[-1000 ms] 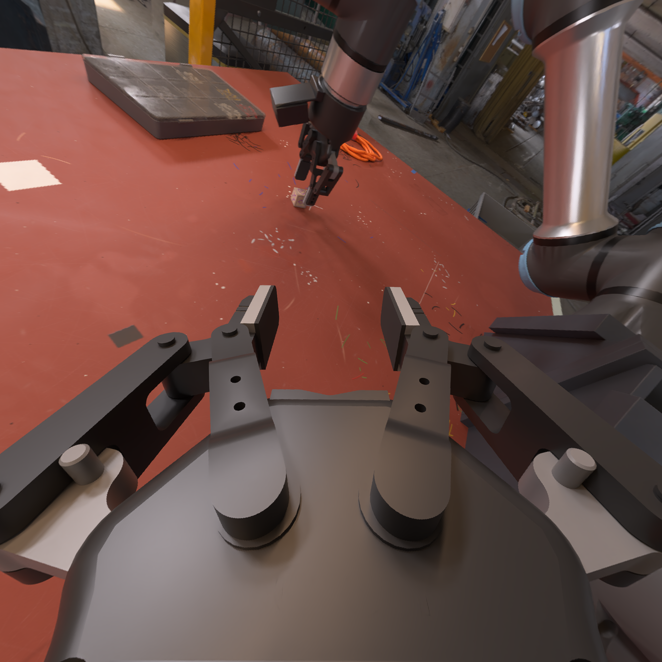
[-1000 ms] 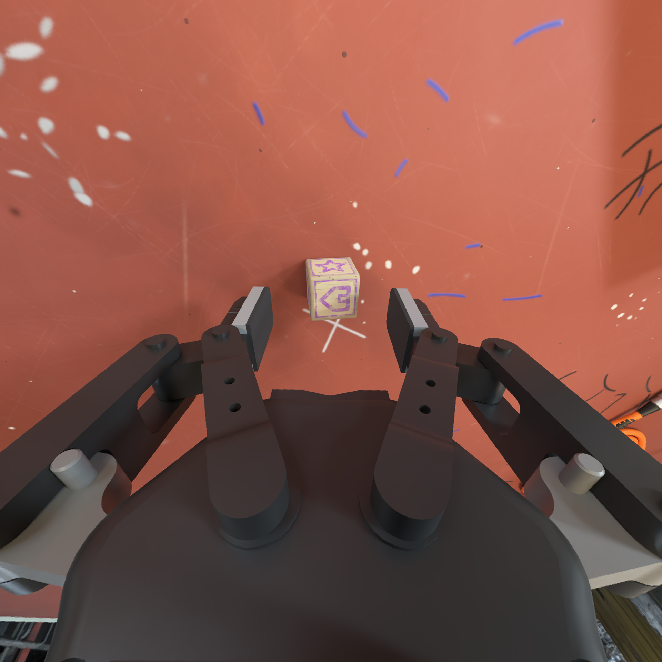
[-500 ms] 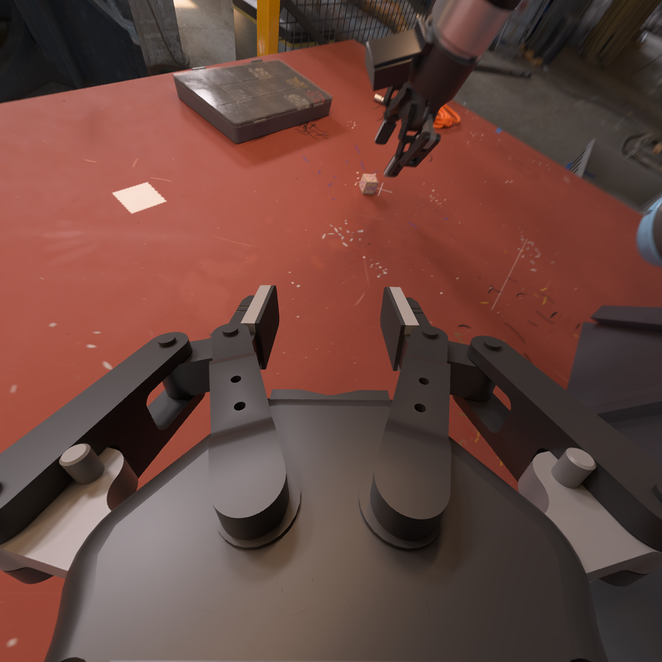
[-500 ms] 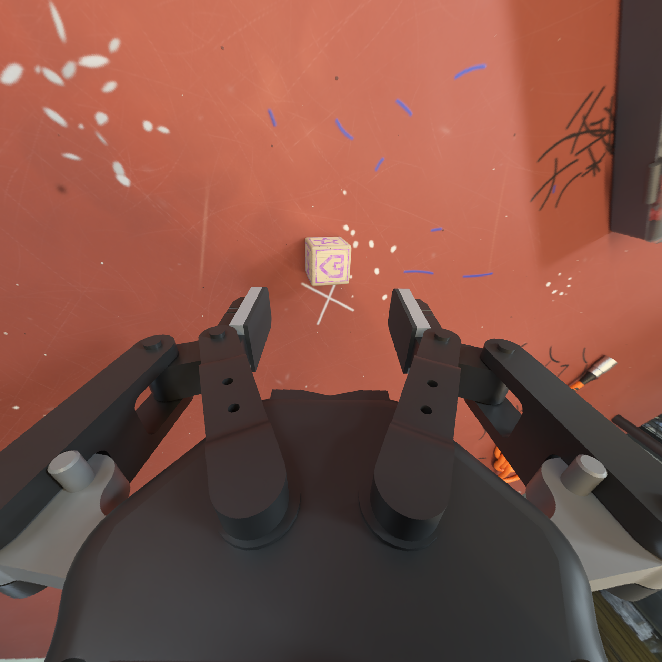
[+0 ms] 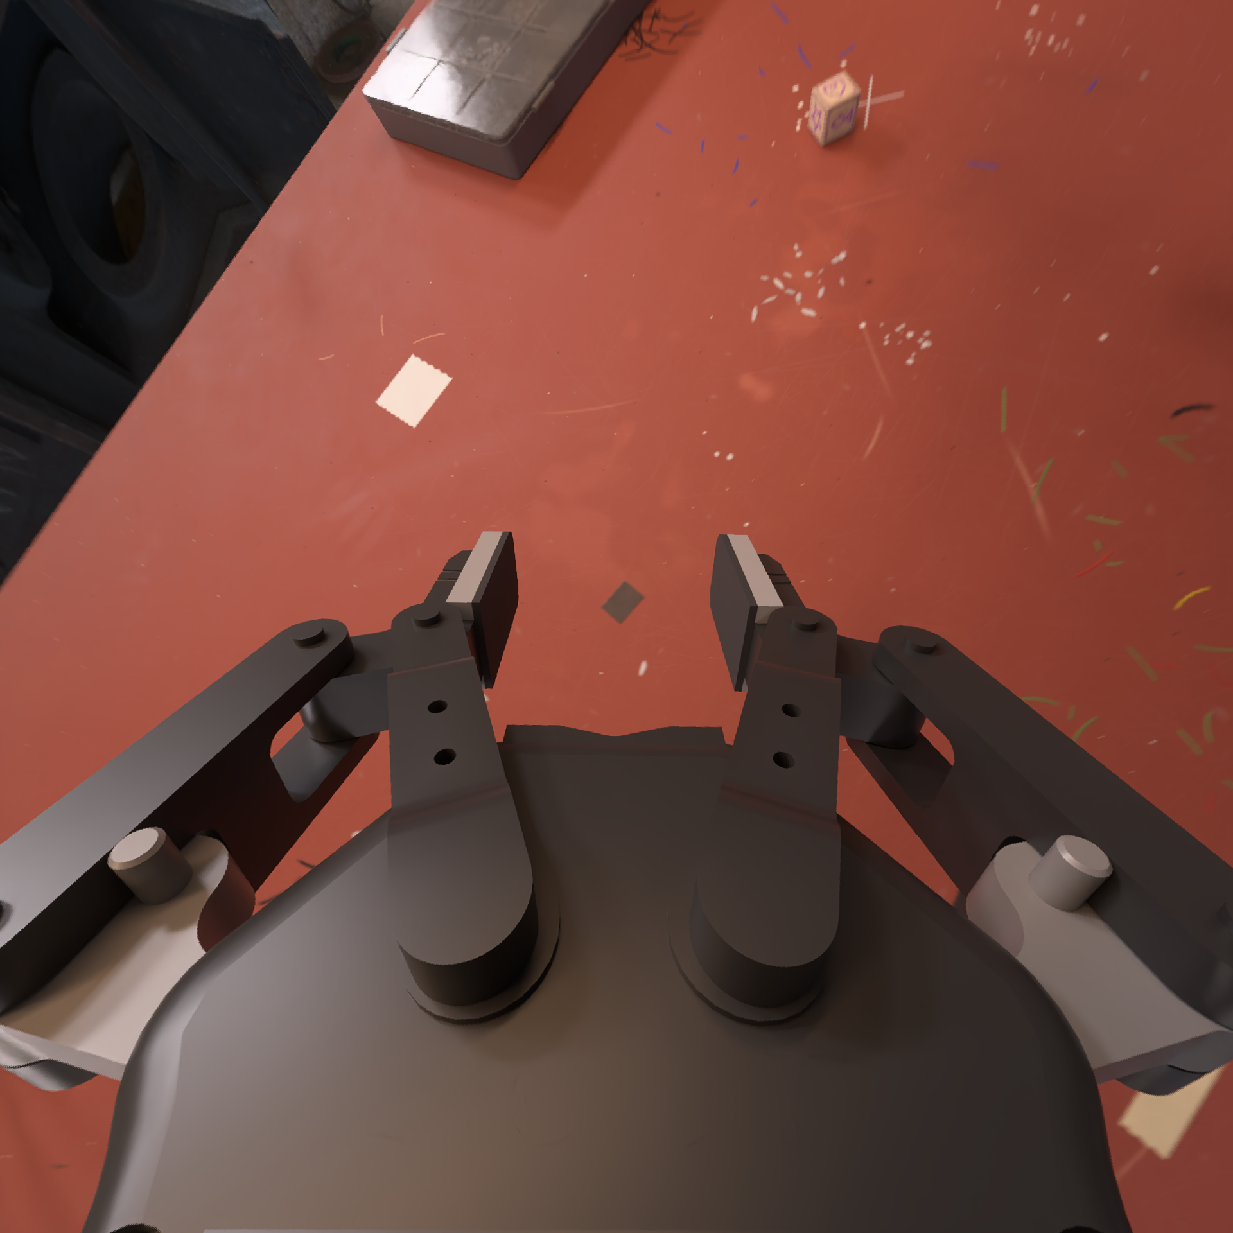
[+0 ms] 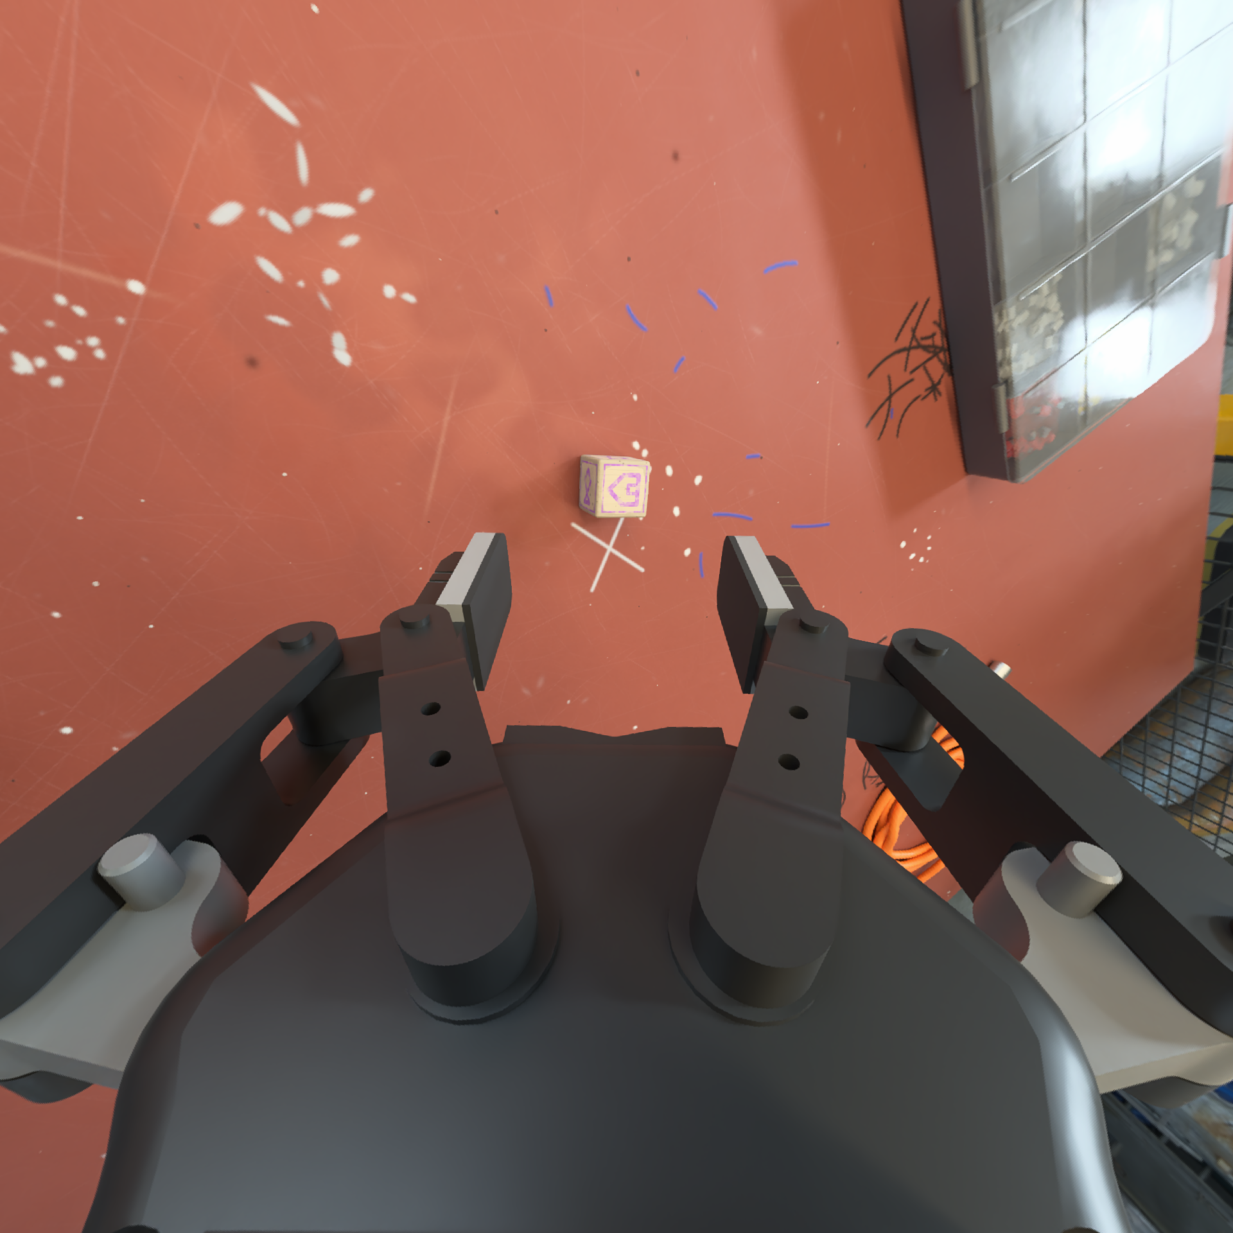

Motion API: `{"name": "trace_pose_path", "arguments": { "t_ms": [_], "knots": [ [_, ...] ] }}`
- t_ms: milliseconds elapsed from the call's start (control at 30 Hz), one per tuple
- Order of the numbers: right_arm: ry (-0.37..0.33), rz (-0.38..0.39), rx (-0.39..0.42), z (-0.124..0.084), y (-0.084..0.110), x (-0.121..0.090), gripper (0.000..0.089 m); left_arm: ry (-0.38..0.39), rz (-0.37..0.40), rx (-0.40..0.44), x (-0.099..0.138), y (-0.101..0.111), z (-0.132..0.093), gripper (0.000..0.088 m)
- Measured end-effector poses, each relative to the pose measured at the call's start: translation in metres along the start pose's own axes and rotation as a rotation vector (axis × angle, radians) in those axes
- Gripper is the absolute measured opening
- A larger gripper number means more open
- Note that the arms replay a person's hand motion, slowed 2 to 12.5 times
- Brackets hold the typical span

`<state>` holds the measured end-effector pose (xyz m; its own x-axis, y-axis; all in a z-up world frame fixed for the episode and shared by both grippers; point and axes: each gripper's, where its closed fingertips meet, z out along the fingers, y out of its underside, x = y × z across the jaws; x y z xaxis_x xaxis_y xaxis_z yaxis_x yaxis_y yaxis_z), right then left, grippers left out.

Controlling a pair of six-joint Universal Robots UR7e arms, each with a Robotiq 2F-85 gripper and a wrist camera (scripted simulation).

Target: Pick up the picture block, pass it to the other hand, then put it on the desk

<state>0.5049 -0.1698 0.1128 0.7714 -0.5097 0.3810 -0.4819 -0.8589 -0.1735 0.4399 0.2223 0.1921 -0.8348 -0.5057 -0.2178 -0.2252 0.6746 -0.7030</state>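
The picture block (image 6: 614, 487), a small pale wooden cube with purple pictures, rests on the red desk (image 6: 333, 467) beside a white cross mark. My right gripper (image 6: 610, 587) is open and empty, raised above the desk, with the block just beyond its fingertips. In the left wrist view the block (image 5: 833, 110) lies far off at the upper right. My left gripper (image 5: 614, 587) is open and empty, high over the desk. Neither gripper touches the block.
A dark grey compartment case (image 5: 487, 73) lies near the desk's far left edge and also shows in the right wrist view (image 6: 1094, 220). A pale square patch (image 5: 414, 390) is on the desk. An orange cable (image 6: 914, 827) lies on the desk near its edge. The desk edge (image 5: 167, 373) drops off at the left.
My right gripper has risen and drawn back from the block, which stays on the desk. My left gripper has swung leftward and tilted down; the right arm has left its view.
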Motion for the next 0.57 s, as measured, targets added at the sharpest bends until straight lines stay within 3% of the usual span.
{"name": "trace_pose_path", "arguments": {
  "t_ms": [233,567],
  "knots": [
    [0.05,-0.025,0.068,-0.022,0.0,-0.012,0.0542,0.009,0.149,-0.102,-0.018,-0.001,0.019,0.0614],
    [0.105,-0.062,0.125,-0.043,0.005,-0.033,0.0532,0.115,0.185,-0.338,-0.023,0.017,0.043,0.0753]
  ]
}}
